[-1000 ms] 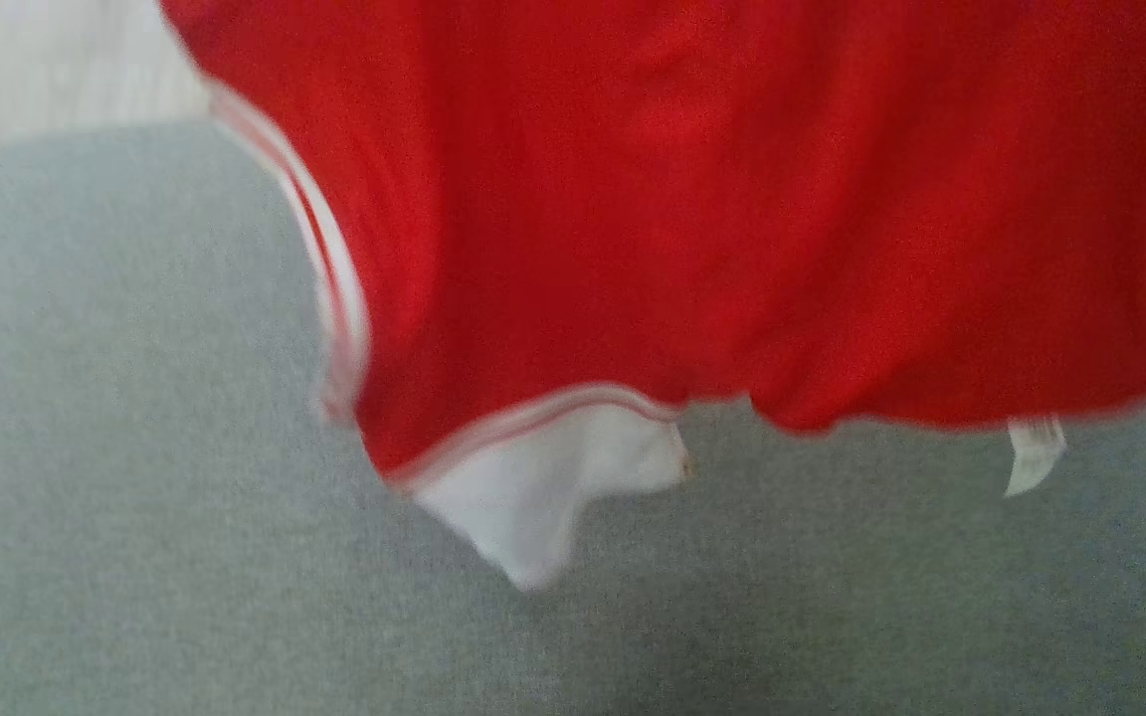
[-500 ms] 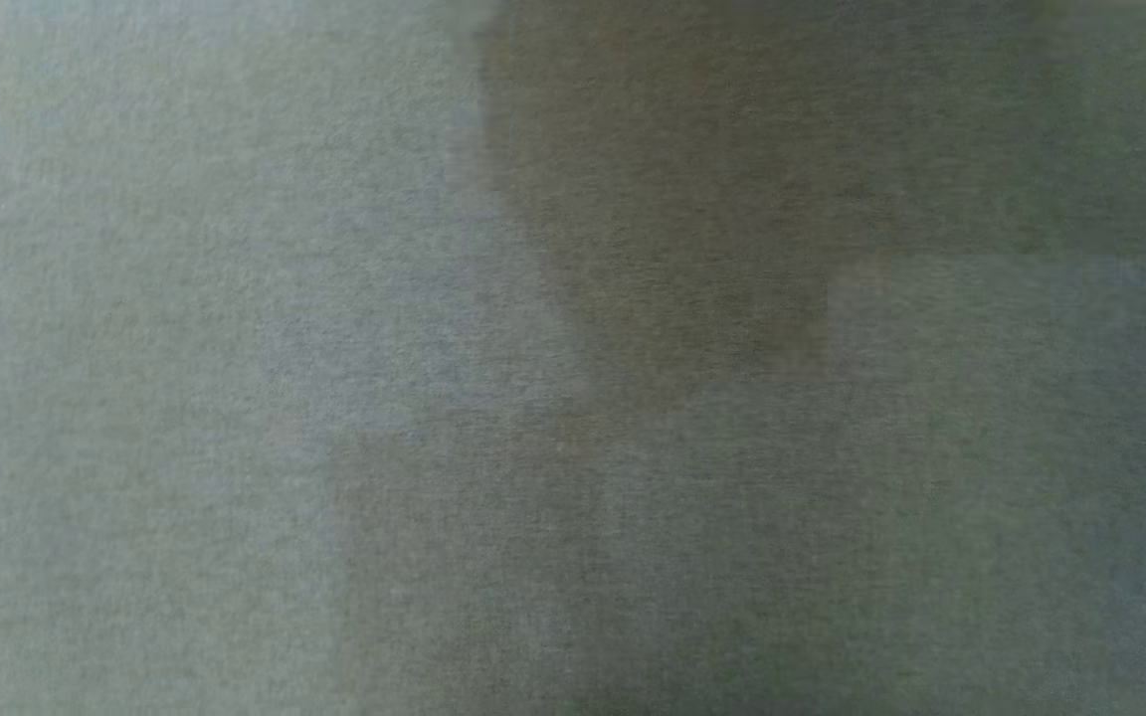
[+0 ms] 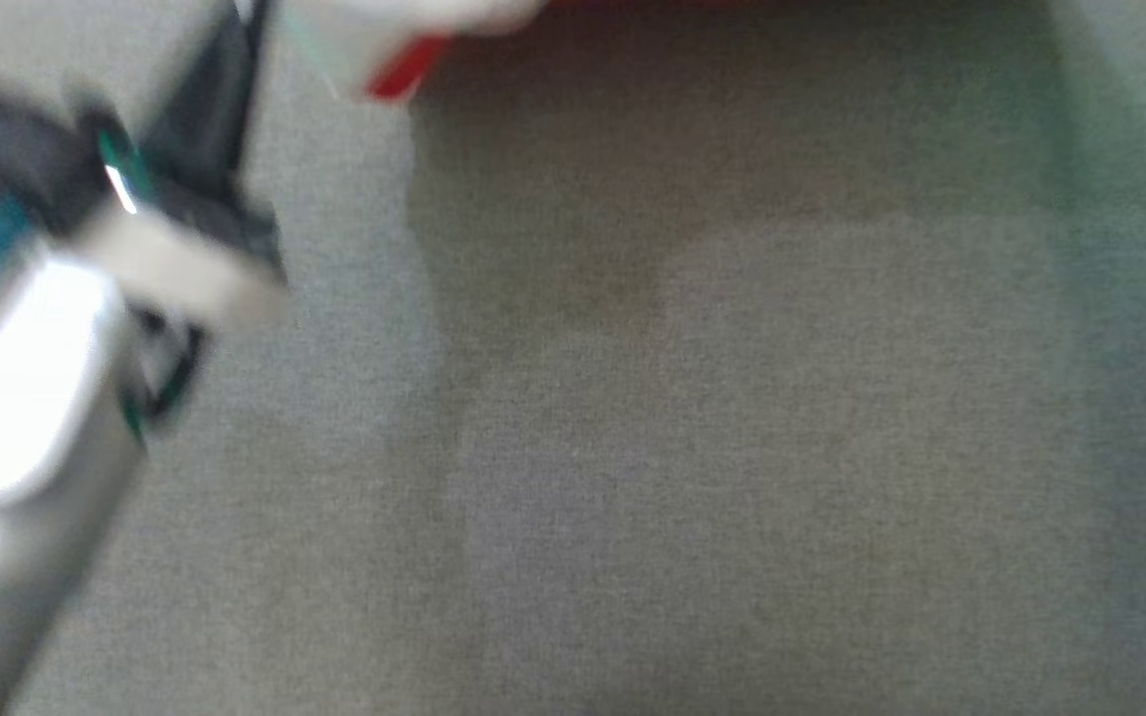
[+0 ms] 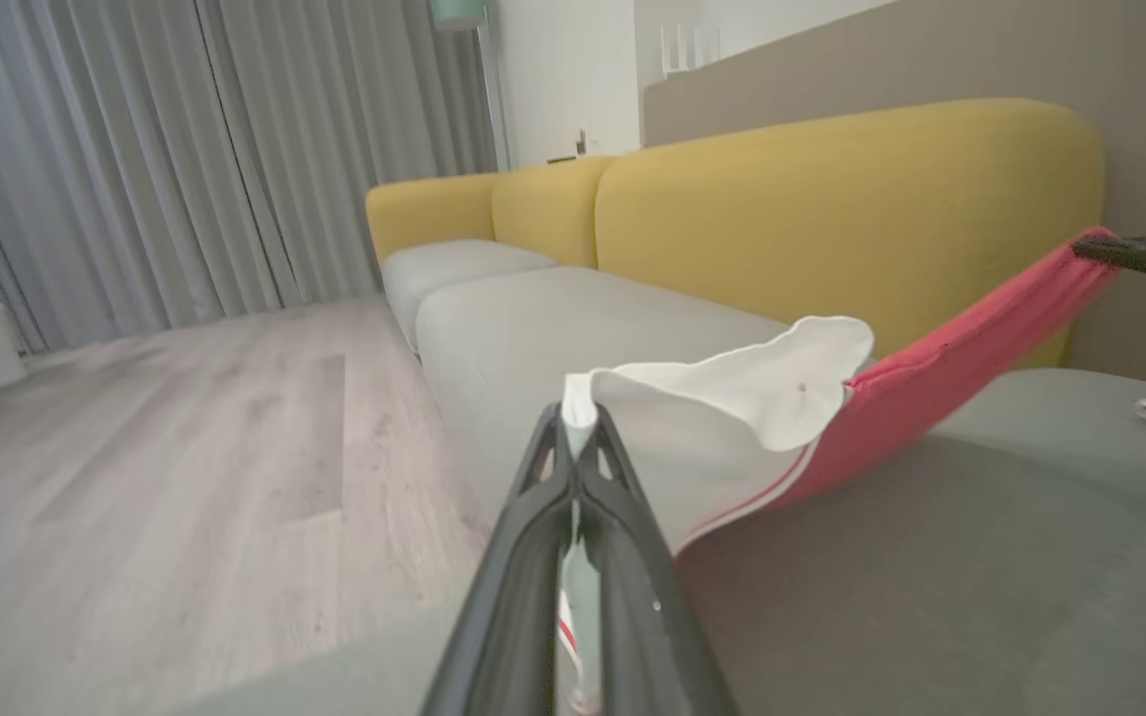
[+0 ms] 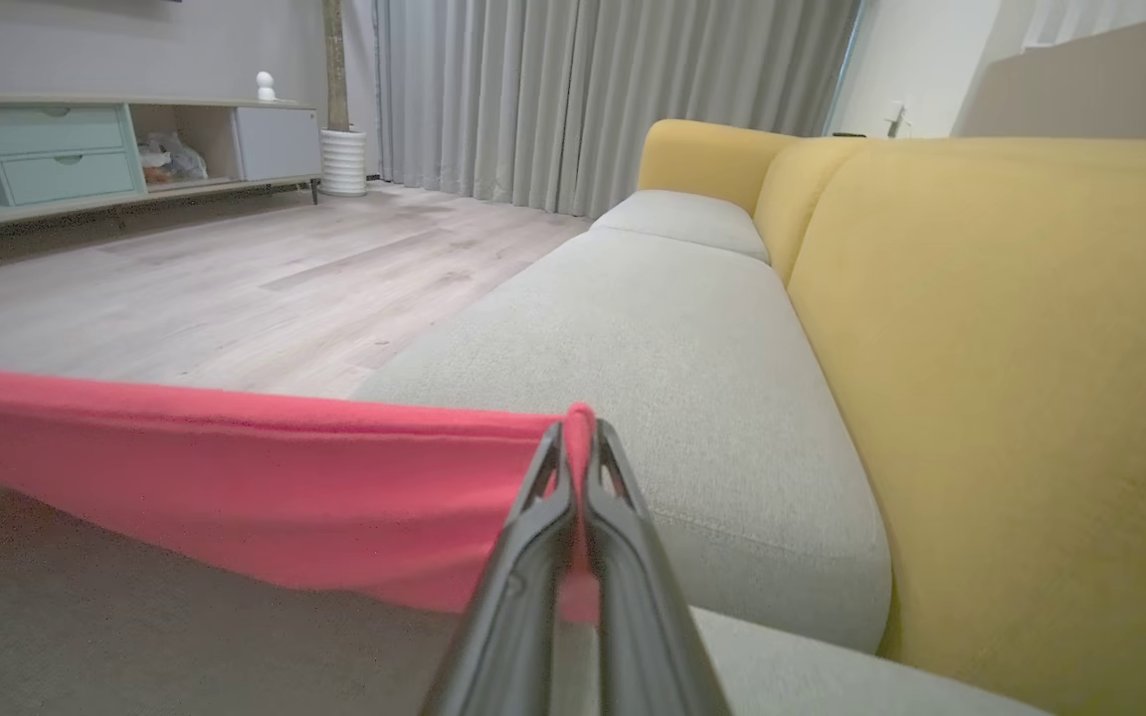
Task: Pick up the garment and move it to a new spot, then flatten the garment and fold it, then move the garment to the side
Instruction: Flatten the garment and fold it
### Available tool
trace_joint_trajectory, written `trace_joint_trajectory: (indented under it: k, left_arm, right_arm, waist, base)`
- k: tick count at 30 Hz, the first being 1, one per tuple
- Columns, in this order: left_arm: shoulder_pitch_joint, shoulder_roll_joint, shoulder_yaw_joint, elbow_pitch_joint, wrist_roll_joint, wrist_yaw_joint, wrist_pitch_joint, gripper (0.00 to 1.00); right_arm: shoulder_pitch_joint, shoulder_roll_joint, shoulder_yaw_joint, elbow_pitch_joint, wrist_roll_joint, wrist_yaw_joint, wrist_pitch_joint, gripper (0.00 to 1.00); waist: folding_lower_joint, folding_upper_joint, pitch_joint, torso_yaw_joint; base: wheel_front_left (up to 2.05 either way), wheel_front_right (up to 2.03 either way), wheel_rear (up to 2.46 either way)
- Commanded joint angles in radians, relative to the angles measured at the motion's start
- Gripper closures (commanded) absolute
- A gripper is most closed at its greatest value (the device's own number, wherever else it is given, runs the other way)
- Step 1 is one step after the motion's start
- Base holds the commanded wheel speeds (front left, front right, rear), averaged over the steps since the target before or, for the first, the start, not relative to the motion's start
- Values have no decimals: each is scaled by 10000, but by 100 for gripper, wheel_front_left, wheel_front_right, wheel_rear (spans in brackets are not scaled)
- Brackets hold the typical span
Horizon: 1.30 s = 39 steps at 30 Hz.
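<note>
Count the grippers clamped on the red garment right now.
2. The left gripper pinches the garment at its white end; the right gripper pinches its red edge. The cloth hangs stretched between them over the grey seat.

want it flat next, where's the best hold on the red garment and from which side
Its two far ends, each from its own outer side, as now: left tool shut on the white end, right tool on the red edge. The garment hangs stretched between them over the sofa seat, so it should lay flat.
</note>
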Motion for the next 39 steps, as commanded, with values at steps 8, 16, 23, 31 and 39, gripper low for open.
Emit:
trace_joint_trajectory:
  k: [8,16,23,31,39]
  left_arm:
    - [4377,1151,671,-1935,374,559,-41,100]
    - [7531,1777,-20,-4017,217,1519,262,100]
    - [7541,1943,311,-4563,195,2012,289,100]
    - [5047,1494,332,-3461,919,1401,521,100]
    - [2011,742,-177,-1121,1908,159,636,100]
  right_arm:
    - [3779,-477,-1470,-1983,11,65,-107,100]
    - [7516,-440,-2884,-3531,-233,65,-108,100]
    - [8818,199,-3737,-4719,-619,65,351,100]
    - [7680,954,-4121,-4514,-1237,65,1281,100]
    - [6012,803,-3762,-3427,-1651,65,1675,100]
  waist:
    - [1,0,-1416,-161]
    - [1,0,-2179,-290]
    - [1,0,-2126,-375]
    - [1,0,-1333,-496]
    - [1,0,-403,-528]
  base:
    - [0,0,0]
    - [0,0,0]
    - [0,0,0]
    - [0,0,0]
    - [0,0,0]
